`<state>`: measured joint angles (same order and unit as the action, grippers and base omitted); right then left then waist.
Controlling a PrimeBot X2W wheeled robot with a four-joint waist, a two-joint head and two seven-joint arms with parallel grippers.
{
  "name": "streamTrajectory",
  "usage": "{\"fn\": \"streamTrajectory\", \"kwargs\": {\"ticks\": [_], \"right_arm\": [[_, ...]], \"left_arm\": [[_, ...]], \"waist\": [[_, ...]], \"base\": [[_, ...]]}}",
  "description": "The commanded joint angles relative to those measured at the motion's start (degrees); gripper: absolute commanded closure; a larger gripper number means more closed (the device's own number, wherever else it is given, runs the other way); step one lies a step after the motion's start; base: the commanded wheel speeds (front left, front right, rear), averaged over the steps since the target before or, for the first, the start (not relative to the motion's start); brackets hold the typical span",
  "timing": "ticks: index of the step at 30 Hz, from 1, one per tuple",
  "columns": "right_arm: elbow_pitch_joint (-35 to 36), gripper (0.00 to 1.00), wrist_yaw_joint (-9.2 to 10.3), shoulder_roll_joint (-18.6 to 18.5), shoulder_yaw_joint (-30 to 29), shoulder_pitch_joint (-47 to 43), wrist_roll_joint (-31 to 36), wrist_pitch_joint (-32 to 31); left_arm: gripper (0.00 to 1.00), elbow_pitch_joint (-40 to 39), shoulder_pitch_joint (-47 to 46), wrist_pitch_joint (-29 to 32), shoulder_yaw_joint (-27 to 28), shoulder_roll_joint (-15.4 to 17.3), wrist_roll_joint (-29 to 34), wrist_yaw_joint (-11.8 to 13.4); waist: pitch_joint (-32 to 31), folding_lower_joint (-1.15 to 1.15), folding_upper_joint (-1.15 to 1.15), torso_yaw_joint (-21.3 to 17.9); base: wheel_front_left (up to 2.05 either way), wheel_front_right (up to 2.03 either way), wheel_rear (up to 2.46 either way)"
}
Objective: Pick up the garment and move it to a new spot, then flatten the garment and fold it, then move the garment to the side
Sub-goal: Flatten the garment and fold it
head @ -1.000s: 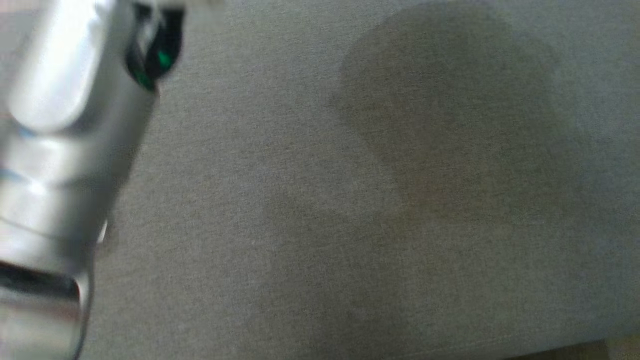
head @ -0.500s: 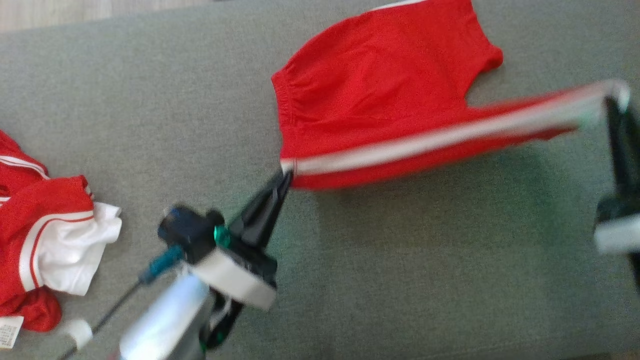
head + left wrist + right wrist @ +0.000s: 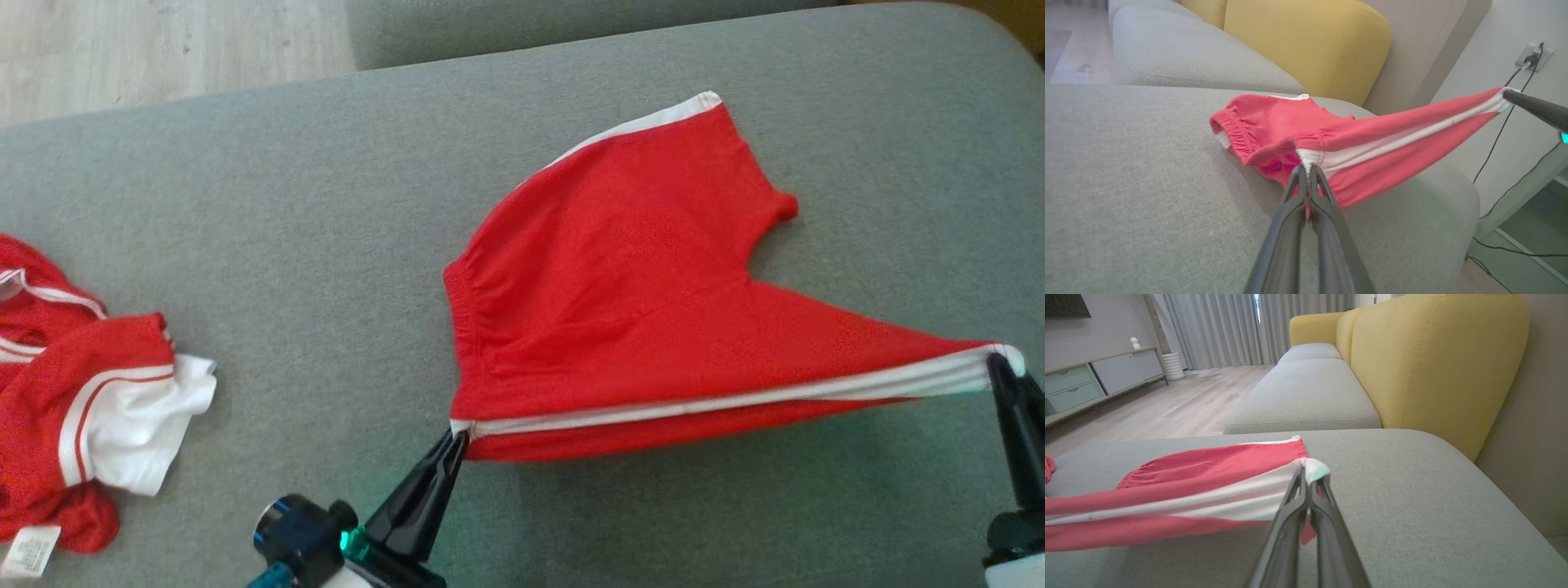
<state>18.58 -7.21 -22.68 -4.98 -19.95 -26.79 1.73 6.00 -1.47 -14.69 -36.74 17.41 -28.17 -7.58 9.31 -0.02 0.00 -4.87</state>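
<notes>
Red shorts (image 3: 620,310), one pair; left hand (image 3: 455,438), right hand (image 3: 998,365) gripping.

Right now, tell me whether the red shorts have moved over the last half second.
Yes. The camera shifted too, but against the crumpled red-and-white garment on the sofa, the red shorts have come down the head view, toward the robot.
</notes>
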Motion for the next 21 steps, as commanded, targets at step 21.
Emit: {"fn": "streamTrajectory", "kwargs": {"ticks": [21], "right_arm": [[-15.3,1.00,-0.28,-10.3,7.3,32.3,-3.7,-10.2]], "left_arm": [[1.00,14.3,-31.0,2.9,-2.8,-7.3,-5.3,0.1]], "waist": [[11.0,0.02,0.00,8.3]], "base": [[0.00,0.00,0.00]]}}
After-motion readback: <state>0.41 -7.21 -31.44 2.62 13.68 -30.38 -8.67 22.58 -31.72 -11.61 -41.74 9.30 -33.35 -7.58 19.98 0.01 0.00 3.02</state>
